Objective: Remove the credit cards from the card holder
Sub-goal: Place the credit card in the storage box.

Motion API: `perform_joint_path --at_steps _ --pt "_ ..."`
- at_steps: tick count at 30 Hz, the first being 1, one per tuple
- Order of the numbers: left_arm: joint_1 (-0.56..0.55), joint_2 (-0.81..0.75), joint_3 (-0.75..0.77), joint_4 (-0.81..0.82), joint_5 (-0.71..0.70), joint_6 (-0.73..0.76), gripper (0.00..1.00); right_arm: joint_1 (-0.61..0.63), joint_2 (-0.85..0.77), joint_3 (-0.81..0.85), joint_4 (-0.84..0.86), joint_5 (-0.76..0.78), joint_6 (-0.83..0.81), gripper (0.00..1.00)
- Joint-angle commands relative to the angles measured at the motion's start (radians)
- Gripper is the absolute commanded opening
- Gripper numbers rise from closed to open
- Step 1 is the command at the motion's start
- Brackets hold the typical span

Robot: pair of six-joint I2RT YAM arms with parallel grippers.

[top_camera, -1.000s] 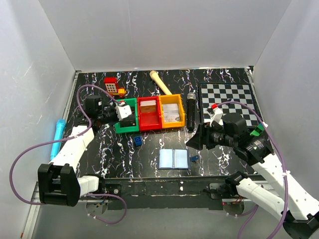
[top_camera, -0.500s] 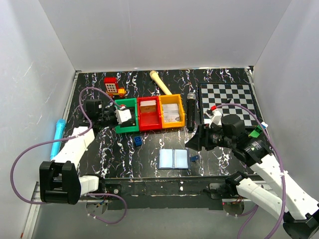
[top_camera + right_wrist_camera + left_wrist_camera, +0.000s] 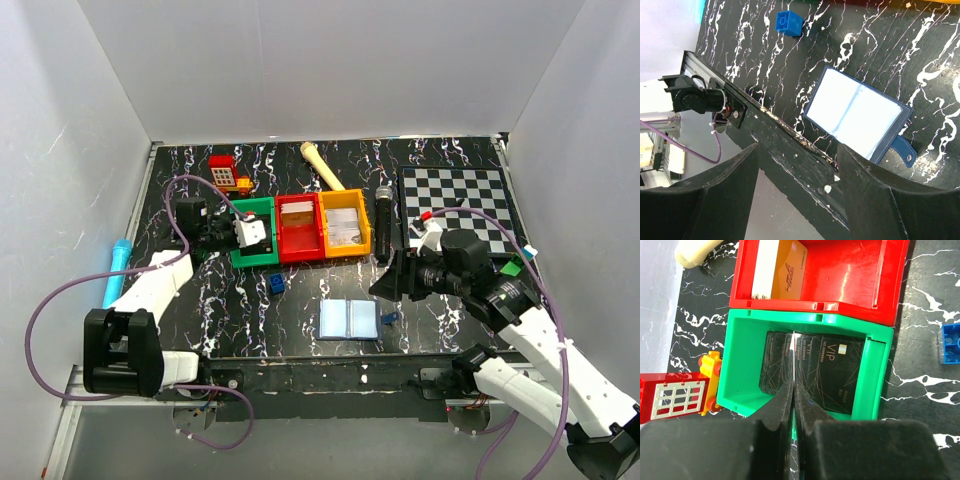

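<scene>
One card holder [image 3: 349, 320], open flat; one blue brick [image 3: 275, 283].

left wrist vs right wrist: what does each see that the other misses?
Left wrist only: red plastic bin with an orange-and-white card stack, green plastic bin holding black VIP cards, shut left gripper. Right wrist only: open navy card holder, pale inside, lying flat; metal table-edge rail; open right gripper. Both: small blue toy brick, black white-veined tabletop.
</scene>
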Motion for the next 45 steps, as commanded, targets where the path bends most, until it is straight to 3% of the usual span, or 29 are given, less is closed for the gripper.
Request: perform_joint_path --at_steps 1,18,45 --pt "-0.009 0.020 -0.036 0.072 0.017 0.034 0.00 0.002 0.021 0.005 0.053 -0.024 0.009 0.70" --pt "-0.055 0.041 -0.178 0.213 0.055 0.022 0.00 0.002 0.083 0.012 0.066 -0.050 -0.007 0.70" --pt "-0.073 0.109 -0.152 0.232 -0.025 -0.006 0.01 0.002 0.106 0.001 0.081 -0.064 -0.005 0.70"
